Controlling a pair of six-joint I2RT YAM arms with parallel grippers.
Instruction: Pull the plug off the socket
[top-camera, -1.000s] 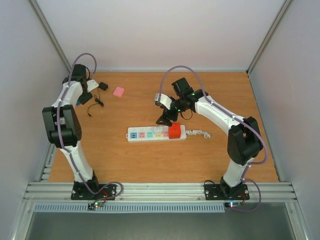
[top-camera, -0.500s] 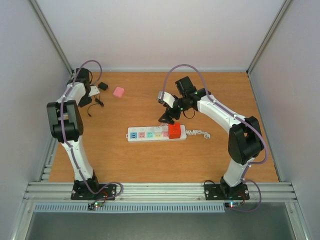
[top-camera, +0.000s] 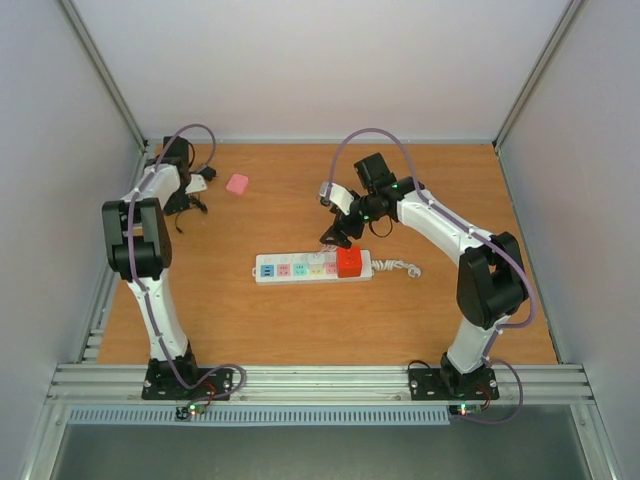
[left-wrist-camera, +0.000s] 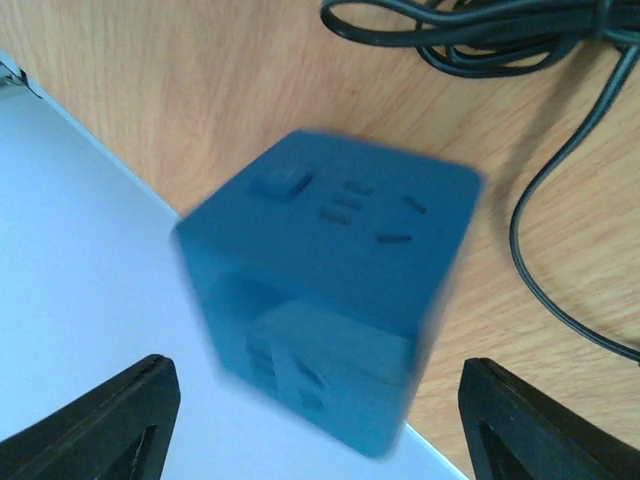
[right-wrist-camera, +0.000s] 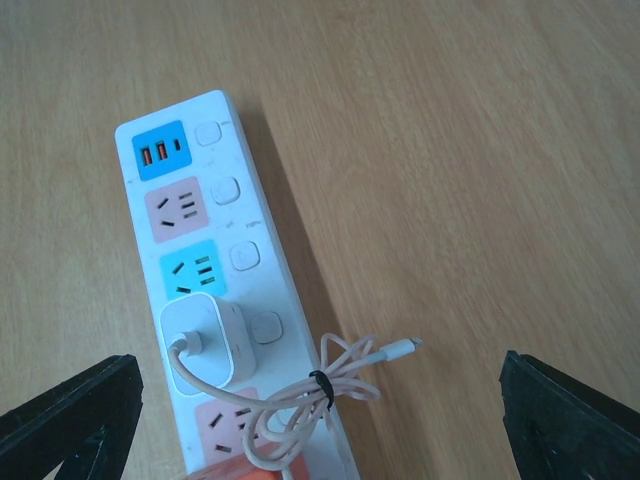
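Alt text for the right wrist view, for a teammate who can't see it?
A white charger plug sits in a long white power strip with pastel outlet faces, its thin white cable bundled with a black tie. The strip lies on a wooden table, and the right claw is open, holding nothing.

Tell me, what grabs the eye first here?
A white strip with pastel outlets lies mid-table, carrying a white plug and a red block. The right gripper hovers open just beyond it. A dark blue cube is being released by the left gripper in the far left corner.
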